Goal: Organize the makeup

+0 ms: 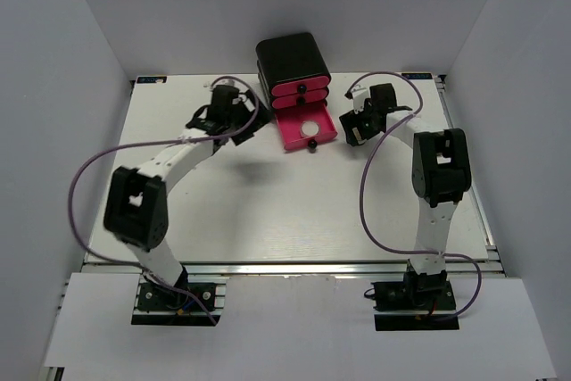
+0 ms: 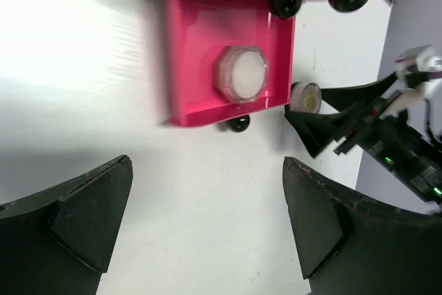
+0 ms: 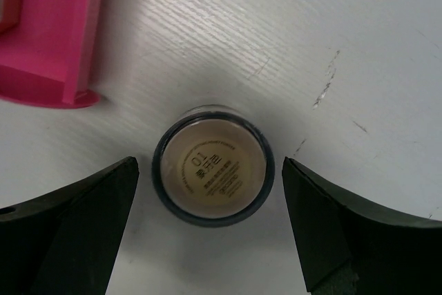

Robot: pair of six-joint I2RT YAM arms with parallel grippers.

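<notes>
A round dark-rimmed jar (image 3: 213, 174) with a tan "01" label stands on the white table (image 3: 359, 46). It sits between the open fingers of my right gripper (image 3: 210, 233), which do not touch it. It also shows in the left wrist view (image 2: 304, 97), just right of the open pink drawer (image 2: 179, 53). That bottom drawer (image 1: 293, 136) holds a pale hexagonal compact (image 2: 242, 74). My left gripper (image 2: 207, 226) is open and empty over bare table, short of the drawer's front. Sticks and palettes are out of view.
The black box with three pink drawers (image 1: 293, 60) stands at the back centre, its upper two drawers shut. My right gripper (image 1: 354, 131) is right of the open drawer, my left gripper (image 1: 239, 118) left of it. White walls surround the table.
</notes>
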